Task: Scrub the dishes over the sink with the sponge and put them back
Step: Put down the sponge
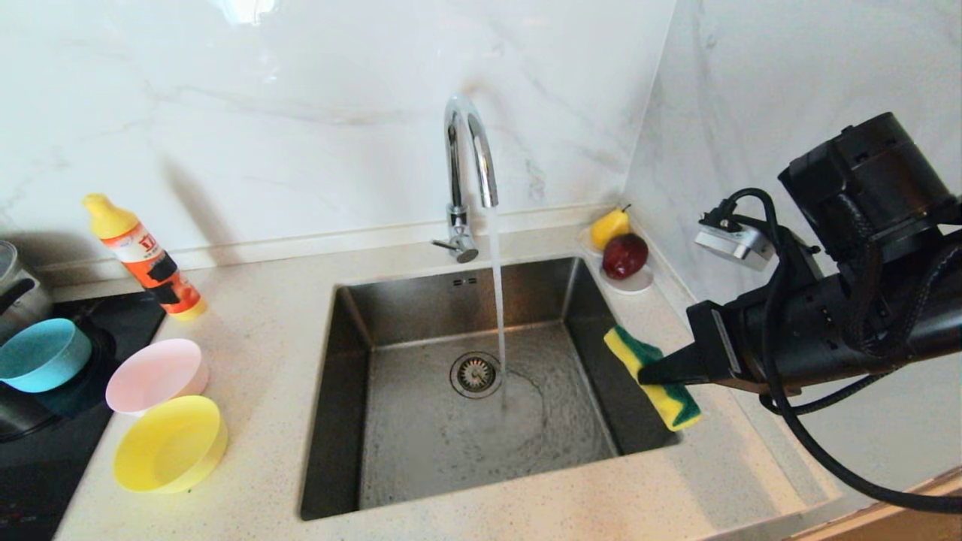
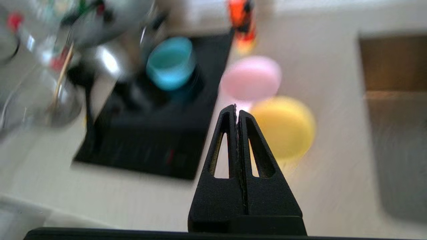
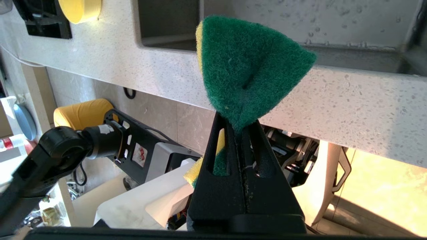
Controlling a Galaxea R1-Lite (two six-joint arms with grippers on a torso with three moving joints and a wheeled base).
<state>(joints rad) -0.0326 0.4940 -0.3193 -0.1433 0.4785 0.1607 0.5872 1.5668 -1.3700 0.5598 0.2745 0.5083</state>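
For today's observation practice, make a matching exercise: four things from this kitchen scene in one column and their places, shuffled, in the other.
Things:
1. sponge
2. blue bowl
3. yellow bowl
4. red apple

Places:
A. on the white saucer in the corner
B. on the black cooktop
C. clamped in the right gripper
D. on the counter, nearest the front edge

Pairs: 1-C, 2-B, 3-D, 4-A
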